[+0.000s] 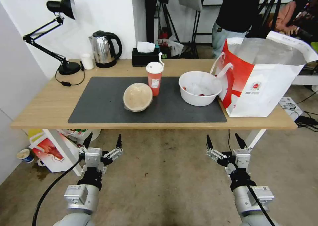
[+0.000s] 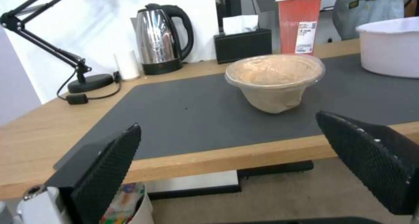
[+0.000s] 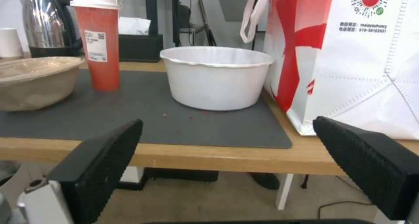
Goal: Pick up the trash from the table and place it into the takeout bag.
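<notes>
Both hands are held level in front of the desk's (image 1: 46, 103) near edge, above its top, over the floor: left hand (image 1: 102, 143) fingers spread wide, holding nothing, roughly in line w/ the tan bowl (image 1: 137, 97); right hand (image 1: 226, 142) likewise agape and empty, roughly in line w/ the white bowl (image 1: 199, 88).

All three trash items sit on the desk's grey mat (image 1: 99, 103), none bagged yet. Tan bowl is mid-mat, nearest the desk's front edge; red cup (image 1: 154, 78) stands upright just behind it, touching or nearly so; white bowl is toward the desk's right end, right beside the bag (image 1: 265, 87), which stands open at that end, foil lining showing, handles drooping toward the bowl.

Probably first pick is still ahead. Right hand on white bowl looks the shortest carry: rise first, come in over the rim, pinch the wall, keep it level since red scraps lie inside, then clear the bag's top edge before letting go. Watch the loop handles.

Looks: tan bowl has a clear lid, paper-ish tapered body, slightly tilted. Cup is tall, white-lidded, labelled, likely tippy. White bowl is thin plastic w/ a wavy rim, may flex.
</notes>
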You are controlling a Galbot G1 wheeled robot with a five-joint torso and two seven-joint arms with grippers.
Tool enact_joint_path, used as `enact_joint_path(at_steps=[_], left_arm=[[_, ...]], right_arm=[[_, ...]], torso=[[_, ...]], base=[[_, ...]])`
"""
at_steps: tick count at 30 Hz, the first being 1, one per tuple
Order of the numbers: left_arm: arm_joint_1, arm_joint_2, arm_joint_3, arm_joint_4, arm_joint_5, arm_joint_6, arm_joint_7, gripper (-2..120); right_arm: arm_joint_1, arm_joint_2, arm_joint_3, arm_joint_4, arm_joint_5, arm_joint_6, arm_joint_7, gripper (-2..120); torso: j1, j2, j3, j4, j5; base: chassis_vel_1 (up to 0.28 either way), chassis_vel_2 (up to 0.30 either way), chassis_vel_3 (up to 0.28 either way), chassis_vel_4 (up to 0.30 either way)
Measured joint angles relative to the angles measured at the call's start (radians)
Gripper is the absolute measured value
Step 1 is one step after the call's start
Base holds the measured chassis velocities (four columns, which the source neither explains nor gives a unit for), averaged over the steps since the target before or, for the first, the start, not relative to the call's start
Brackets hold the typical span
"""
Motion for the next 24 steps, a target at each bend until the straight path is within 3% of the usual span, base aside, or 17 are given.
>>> enact_joint_path(at_steps=[24], left_arm=[[0.0, 0.0, 0.0, 0.0, 0.0, 0.0, 0.0, 100]], right_arm=[[0.0, -0.001, 0.0, 0.0, 0.0, -0.001, 0.0, 100]], torso=[[0.0, 0.0, 0.0, 0.0, 0.0]], base=[[0.0, 0.0, 0.0, 0.0]])
